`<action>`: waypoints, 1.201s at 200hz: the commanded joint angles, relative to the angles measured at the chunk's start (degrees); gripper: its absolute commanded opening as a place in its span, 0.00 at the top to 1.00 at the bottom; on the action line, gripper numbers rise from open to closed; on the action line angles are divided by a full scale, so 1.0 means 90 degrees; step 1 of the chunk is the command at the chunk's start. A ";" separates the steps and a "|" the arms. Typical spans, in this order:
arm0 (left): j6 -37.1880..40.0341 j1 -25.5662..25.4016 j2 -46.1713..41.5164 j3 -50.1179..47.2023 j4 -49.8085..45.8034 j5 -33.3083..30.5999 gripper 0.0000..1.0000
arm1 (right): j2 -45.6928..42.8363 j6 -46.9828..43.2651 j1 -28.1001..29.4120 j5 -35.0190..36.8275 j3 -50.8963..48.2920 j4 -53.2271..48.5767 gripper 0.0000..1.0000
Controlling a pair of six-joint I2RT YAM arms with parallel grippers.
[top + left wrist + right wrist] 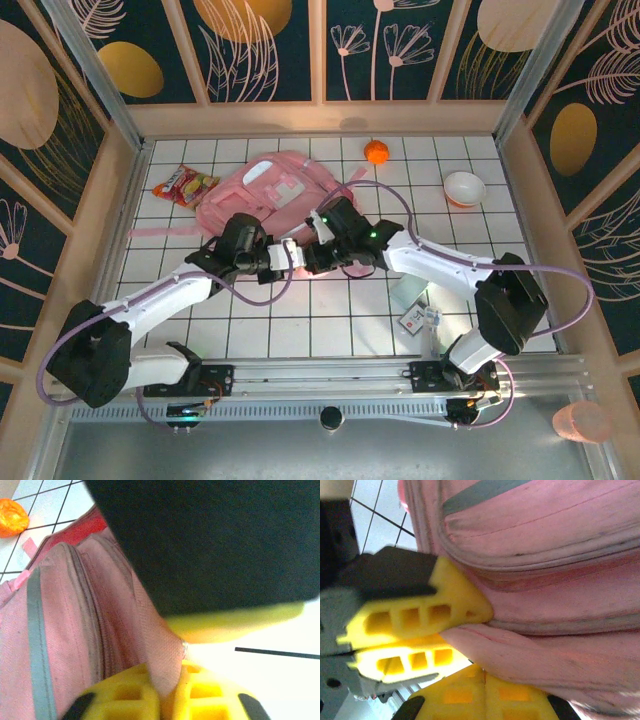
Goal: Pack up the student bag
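Observation:
The student bag [270,190] is a pink backpack lying flat at the back middle of the table. Both grippers meet at its near edge. My left gripper [291,255] is shut, and a fold of the bag's pink fabric [165,645] is pinched between its yellow fingers [125,697]. My right gripper [314,256] faces it from the right with its jaws shut tight. The same fold [530,655] lies against its fingertips [465,695], and no fabric shows between them. The left gripper's yellow fingers [420,615] clamp that fold in the right wrist view.
An orange fruit [377,151] lies behind the bag and a white bowl [464,187] at the back right. A snack packet [183,185] sits left of the bag. A white box [408,295] and a small pack [418,318] lie near the right arm. Wooden walls enclose the table.

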 commanded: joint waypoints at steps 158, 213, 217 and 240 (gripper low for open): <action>-0.0297 0.0885 -0.1411 0.0270 -0.2064 0.0216 0.39 | -0.0696 -0.0436 -0.0719 -0.0402 -0.0732 0.0259 1.00; -0.1881 -0.0931 -0.0581 0.0101 -0.0273 -0.0638 0.26 | -0.0898 -0.0016 -0.0363 -0.0431 -0.0747 0.0447 1.00; -0.1929 -0.1001 -0.0502 0.0091 -0.0160 -0.0765 0.28 | -0.0915 -0.0025 -0.0363 -0.0421 -0.0749 0.0428 1.00; -0.2053 -0.1091 -0.0057 0.0072 0.0152 -0.1368 0.46 | -0.1018 -0.0082 -0.0363 -0.0383 -0.0737 0.0296 1.00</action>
